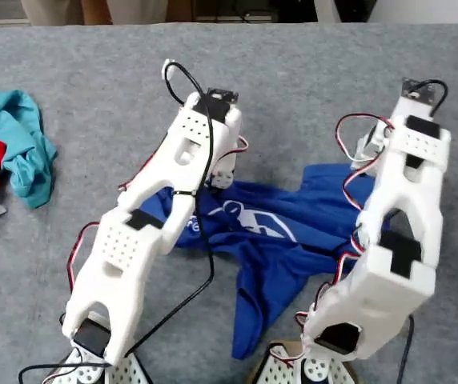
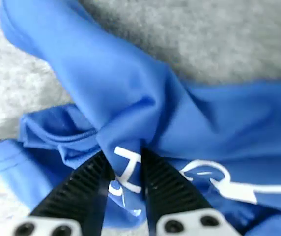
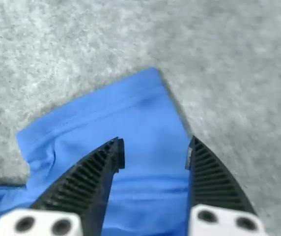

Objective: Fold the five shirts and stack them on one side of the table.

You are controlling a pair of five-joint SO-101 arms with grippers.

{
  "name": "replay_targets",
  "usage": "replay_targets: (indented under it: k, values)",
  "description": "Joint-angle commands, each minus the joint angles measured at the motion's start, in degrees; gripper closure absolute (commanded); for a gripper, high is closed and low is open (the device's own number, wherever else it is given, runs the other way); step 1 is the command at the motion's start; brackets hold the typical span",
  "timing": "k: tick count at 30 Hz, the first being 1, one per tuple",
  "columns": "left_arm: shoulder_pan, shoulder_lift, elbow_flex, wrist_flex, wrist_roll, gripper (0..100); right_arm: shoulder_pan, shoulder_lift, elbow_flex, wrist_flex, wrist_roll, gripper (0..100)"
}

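At the table's (image 1: 333, 72) left edge, teal, red and white shirts (image 1: 21, 152) are heaped. Mid-table, a fold of the blue shirt (image 1: 269, 240) is pinched by the left gripper (image 2: 125, 158); the right gripper (image 3: 155, 145) is spread open over its hemmed corner. The cloth is judged light and limp, best gripped at corners.

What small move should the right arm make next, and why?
Probably lower the right gripper and close on the edge of the blue shirt: its jaws stand open over that flat cloth, while the left gripper pinches a fold.
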Motion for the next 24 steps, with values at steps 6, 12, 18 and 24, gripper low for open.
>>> replay_targets:
  k: [6,12,18,24]
  values:
    - [0.26,-13.32,10.37,1.05,-1.23,98,-0.57,11.56,-9.36,-1.05,-0.62,77.8]
    - [0.26,-13.58,13.54,1.05,-1.32,98,-0.75,15.25,-13.23,1.93,-0.53,77.8]
    - [0.18,-13.58,13.63,1.05,-1.32,98,-0.75,14.46,-25.80,13.19,-0.18,77.8]
    - [0.09,-13.58,13.63,0.97,-1.32,98,-0.92,19.56,-33.63,13.63,-0.18,77.8]
